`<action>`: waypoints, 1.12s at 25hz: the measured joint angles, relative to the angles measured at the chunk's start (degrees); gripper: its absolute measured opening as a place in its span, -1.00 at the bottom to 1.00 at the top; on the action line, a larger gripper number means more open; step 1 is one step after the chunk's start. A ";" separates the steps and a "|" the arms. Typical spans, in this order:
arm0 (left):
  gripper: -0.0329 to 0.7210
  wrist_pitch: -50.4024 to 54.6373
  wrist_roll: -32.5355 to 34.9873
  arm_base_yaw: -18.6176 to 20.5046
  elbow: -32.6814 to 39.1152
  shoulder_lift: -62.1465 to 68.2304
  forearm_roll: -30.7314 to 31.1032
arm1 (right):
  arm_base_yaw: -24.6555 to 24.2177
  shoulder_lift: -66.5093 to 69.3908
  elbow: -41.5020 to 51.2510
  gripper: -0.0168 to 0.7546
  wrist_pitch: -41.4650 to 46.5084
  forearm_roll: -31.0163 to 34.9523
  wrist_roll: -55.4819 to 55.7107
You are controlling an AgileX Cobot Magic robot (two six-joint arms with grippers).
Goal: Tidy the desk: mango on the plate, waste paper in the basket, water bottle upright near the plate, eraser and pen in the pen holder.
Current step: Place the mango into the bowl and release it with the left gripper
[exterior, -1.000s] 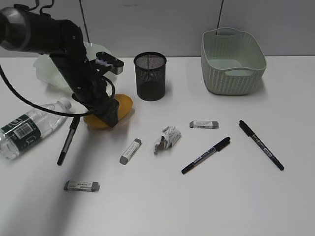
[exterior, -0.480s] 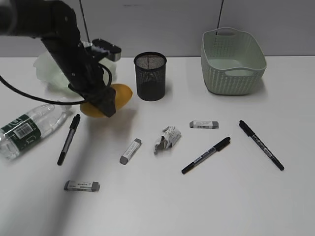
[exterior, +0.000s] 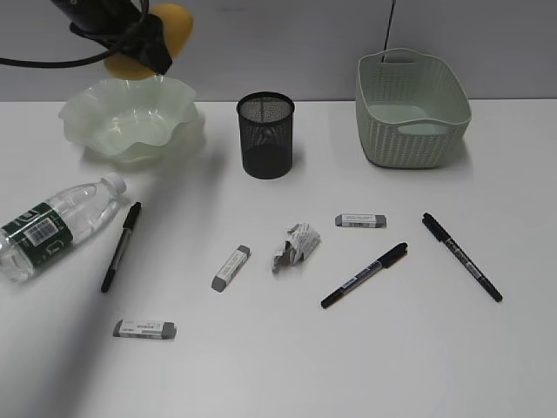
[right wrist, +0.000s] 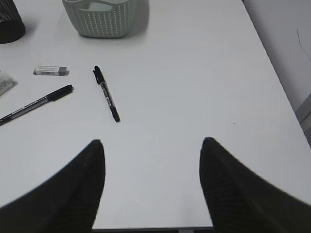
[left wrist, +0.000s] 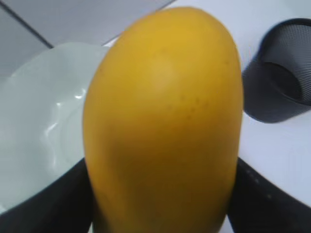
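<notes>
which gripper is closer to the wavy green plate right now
Left. The left gripper holds the mango just above the plate. The right gripper hangs open over bare desk near the pens, far off.

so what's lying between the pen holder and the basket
Nothing: in the exterior view the stretch of desk between the pen holder and the basket is bare white tabletop. The nearest eraser lies closer to the camera.

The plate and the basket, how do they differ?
The plate is a shallow translucent dish with a wavy rim; the basket is a deeper opaque rectangular tub with woven-look sides and handles. The plate sits far left, the basket far right. Both are pale green and empty.
</notes>
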 joint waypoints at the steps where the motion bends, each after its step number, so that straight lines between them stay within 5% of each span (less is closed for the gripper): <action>1: 0.60 -0.99 -0.31 1.19 0.00 0.59 0.00 | 0.00 0.00 0.00 0.31 0.00 0.00 0.00; 7: 0.60 -5.62 -0.60 5.75 0.00 6.48 -0.06 | 0.00 0.00 0.00 0.31 0.00 0.00 0.00; 17: 0.60 -14.44 -0.60 5.88 0.00 15.64 -0.32 | 0.00 0.00 0.00 0.31 0.00 0.00 0.00; 28: 0.89 -16.53 -0.60 5.88 0.00 16.55 0.48 | 0.00 0.00 0.00 0.31 0.00 0.00 0.00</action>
